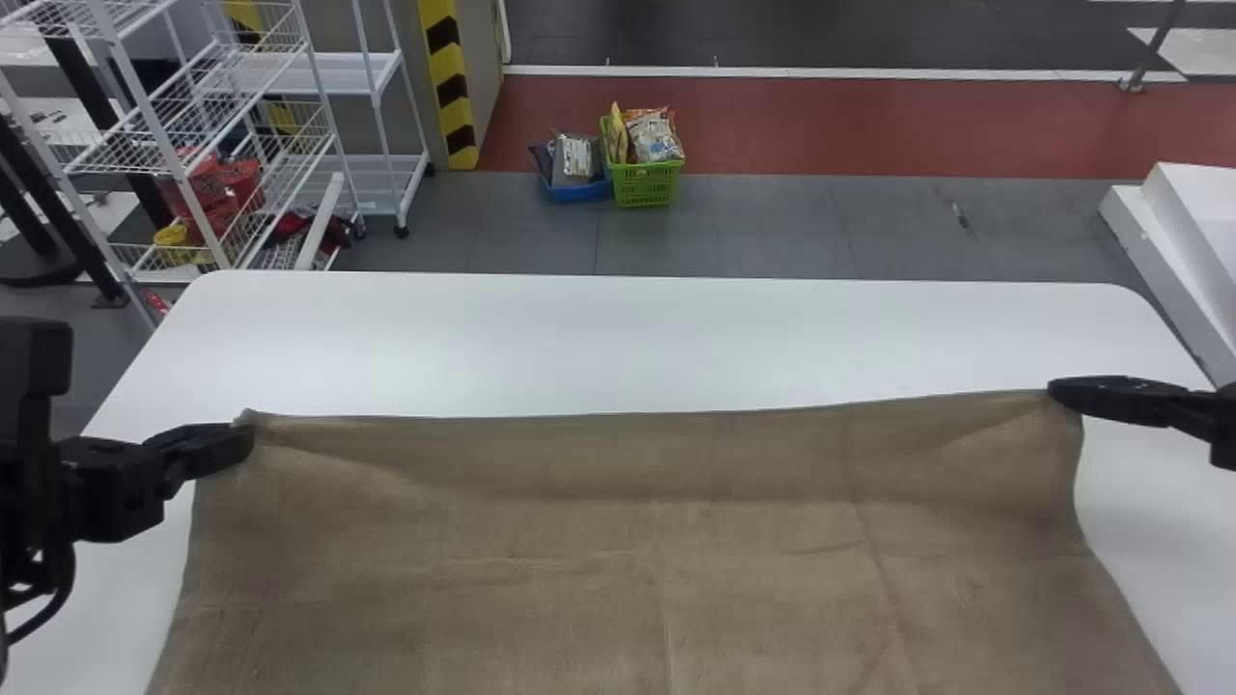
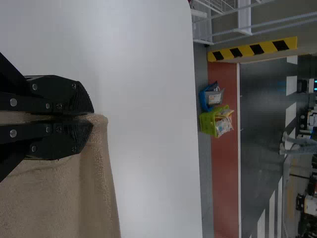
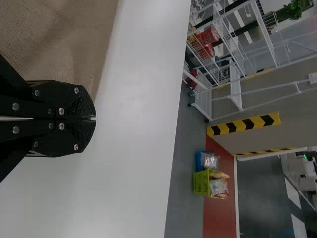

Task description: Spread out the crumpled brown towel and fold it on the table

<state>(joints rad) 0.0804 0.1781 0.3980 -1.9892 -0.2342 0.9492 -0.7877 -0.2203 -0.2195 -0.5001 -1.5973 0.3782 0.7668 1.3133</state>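
The brown towel lies spread wide over the white table, its far edge drawn nearly straight between both grippers, with shallow creases fanning from the two far corners. At the far left corner is my left gripper, and at the far right corner my right gripper. In the left wrist view, the left gripper is shut on a bunched bit of towel. The right wrist view has the right gripper with its fingers together at the corner of the towel. The towel's near part is cut off by the head view's bottom edge.
A strip of white table runs beyond the towel's far edge. Behind it on the floor are a green basket and a blue one. White wire shelving stands back left, a white block at right.
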